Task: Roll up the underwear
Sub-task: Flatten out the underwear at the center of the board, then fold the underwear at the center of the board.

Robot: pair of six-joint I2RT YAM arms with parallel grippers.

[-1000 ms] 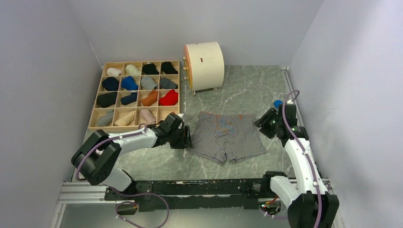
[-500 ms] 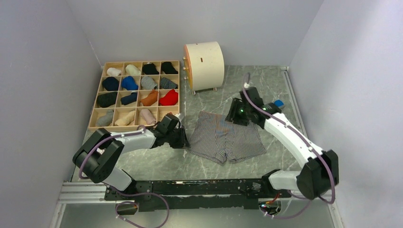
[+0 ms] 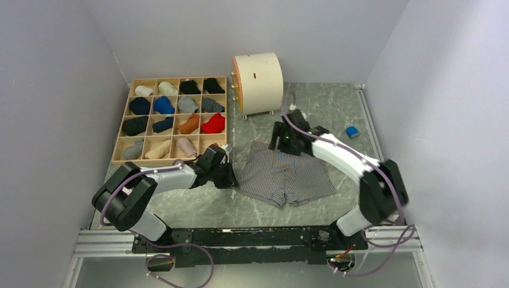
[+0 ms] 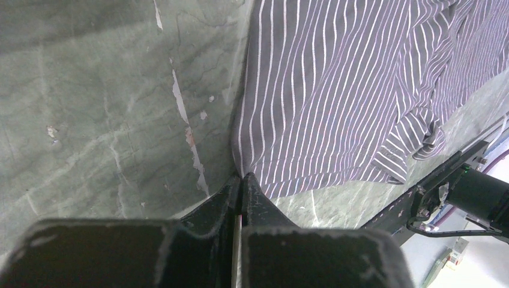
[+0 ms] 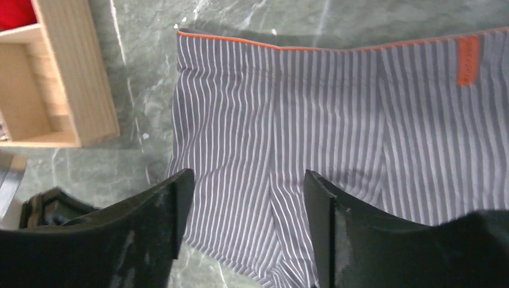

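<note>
Room: a green marble-look table [image 3: 312,108] stood boxed in by plain pale walls [image 3: 60,90] on the left, right and far sides.
Near edge: a metal rail [image 3: 108,243] ran along the front, and both arms rose from it.
Left arm: it reached low across the table from the near left toward the middle.
Left gripper [image 3: 231,175]: its black fingers were pressed together, with the tips down at the table against the left edge of the underwear. From the wrist view I could not tell whether any cloth was caught between them.
Underwear [image 3: 285,174]: grey with fine white stripes, it lay spread flat in the middle of the table, waistband on the far side and leg openings toward the front. One leg hem near the front was rumpled.
Waistband: a thin orange trim ran along its far edge, with a small orange tag [image 5: 468,60] toward the right.
Right arm: it arched in from the near right, over the garment.
Right gripper [image 3: 281,138]: its fingers were spread wide with nothing between them, hanging over the far half of the underwear.
Tray [image 3: 174,78]: a wooden grid of sixteen compartments sat at the far left and held rolled cloths [image 3: 213,124] in many colours.
Blue block [image 3: 352,131]: it lay by the right wall, well apart from the underwear.
Drum [image 3: 259,83]: a cream cylinder lay on its side at the far middle, just right of the tray.
</note>
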